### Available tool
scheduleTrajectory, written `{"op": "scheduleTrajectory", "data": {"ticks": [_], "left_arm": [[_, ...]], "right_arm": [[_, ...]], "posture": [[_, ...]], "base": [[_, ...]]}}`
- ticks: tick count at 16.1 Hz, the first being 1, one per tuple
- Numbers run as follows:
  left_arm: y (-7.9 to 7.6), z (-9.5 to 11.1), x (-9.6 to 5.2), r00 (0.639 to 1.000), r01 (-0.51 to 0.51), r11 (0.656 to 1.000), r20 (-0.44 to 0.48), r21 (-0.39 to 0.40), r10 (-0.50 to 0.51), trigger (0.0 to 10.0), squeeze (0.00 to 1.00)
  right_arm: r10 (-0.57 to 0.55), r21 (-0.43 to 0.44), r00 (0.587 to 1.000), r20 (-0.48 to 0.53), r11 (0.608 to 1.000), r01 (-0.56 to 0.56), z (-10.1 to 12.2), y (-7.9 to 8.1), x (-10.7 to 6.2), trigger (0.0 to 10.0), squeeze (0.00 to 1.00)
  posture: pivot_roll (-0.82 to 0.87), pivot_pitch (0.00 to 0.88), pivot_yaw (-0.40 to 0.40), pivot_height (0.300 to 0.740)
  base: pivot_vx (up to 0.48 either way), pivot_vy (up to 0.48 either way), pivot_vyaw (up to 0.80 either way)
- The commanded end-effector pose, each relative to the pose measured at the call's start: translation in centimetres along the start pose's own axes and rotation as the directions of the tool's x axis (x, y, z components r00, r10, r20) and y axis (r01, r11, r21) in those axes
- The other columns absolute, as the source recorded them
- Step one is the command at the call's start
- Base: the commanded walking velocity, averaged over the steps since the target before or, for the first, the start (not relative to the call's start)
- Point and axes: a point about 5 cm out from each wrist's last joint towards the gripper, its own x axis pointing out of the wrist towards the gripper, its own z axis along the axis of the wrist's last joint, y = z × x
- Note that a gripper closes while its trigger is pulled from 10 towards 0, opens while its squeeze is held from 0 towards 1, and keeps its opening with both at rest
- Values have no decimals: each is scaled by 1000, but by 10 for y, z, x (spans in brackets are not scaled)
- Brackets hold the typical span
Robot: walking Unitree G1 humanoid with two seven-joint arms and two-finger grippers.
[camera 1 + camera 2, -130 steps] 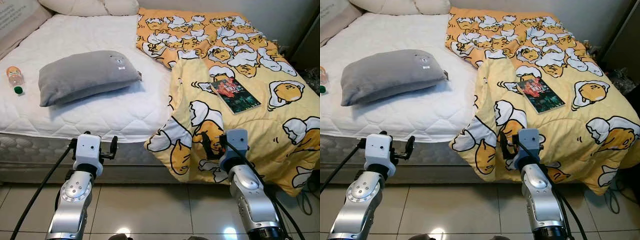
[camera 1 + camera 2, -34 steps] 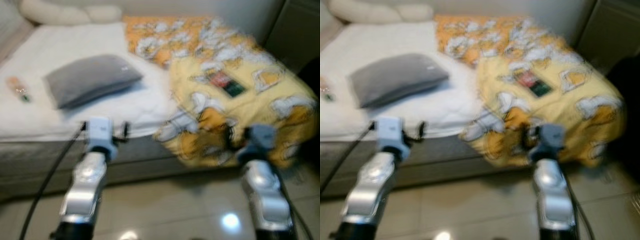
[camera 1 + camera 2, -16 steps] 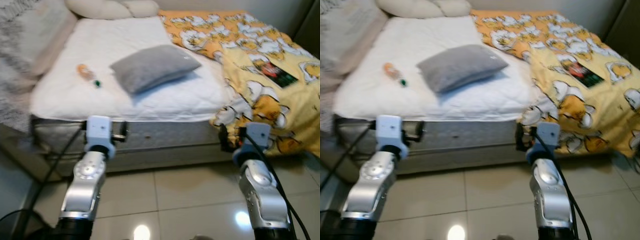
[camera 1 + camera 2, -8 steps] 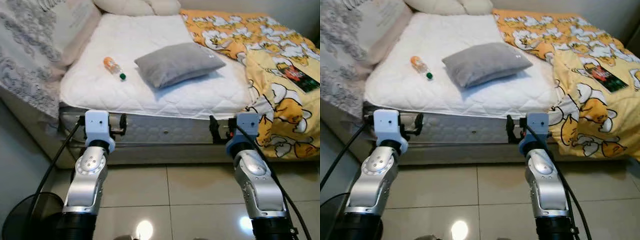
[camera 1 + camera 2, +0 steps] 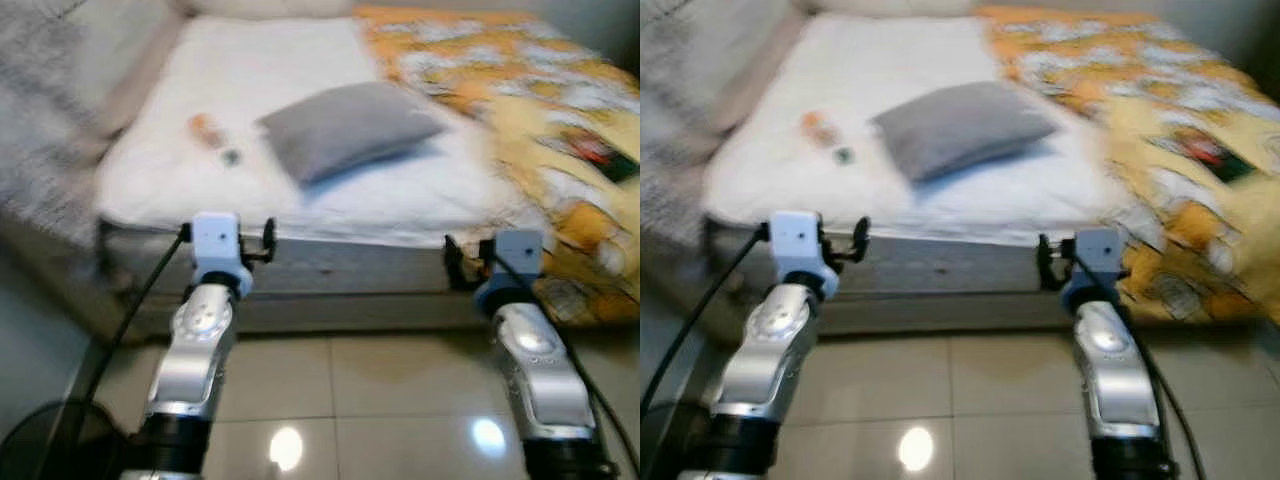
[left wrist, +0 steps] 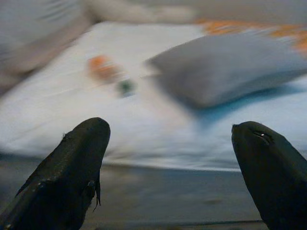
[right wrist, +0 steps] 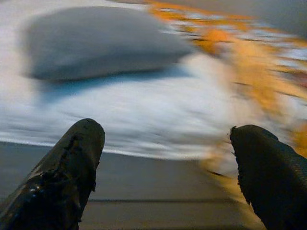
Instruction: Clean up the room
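The camera swings off the yellow blanket (image 5: 560,150) toward the left part of the bed (image 5: 300,215), so the grey pillow (image 5: 345,128) now sits mid-frame and the orange bottle (image 5: 208,130) lies further in, while the book (image 5: 600,155) slips to the right edge; a grey patterned cover (image 5: 50,120) comes in at the left, everything blurred

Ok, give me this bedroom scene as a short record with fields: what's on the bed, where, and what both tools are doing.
bed: white mattress, seen from its foot
pillow: grey pillow, mid-mattress
bottle: orange bottle, lying to the robot's left of the pillow
blanket: yellow blanket, on the robot's right side
book: dark book, on the blanket
left tool: open, empty, short of the bed
right tool: open, empty, short of the bed
image: blurred
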Motion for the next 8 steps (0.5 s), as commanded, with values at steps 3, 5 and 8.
{"op": "scheduleTrajectory", "data": {"ticks": [3,5,8], "left_arm": [[0,-1,-2,1000,-8,1000,4,-4,8,10000,0],[1,-1,-4,1000,-12,1000,2,-2,12,10000,0],[2,-2,-7,1000,-20,1000,0,6,20,10000,0]], "right_arm": [[85,-45,996,-17,995,-85,-3,10,-7,10000,1000],[118,-57,993,-17,991,-118,-2,16,-7,10000,1000],[130,-66,991,-18,989,-130,-1,18,-5,10000,1000]], "posture": [[-71,0,-17,740],[-69,0,-23,740],[-59,0,-35,740]], "base": [[449,0,800],[450,0,800],[447,0,800]]}}
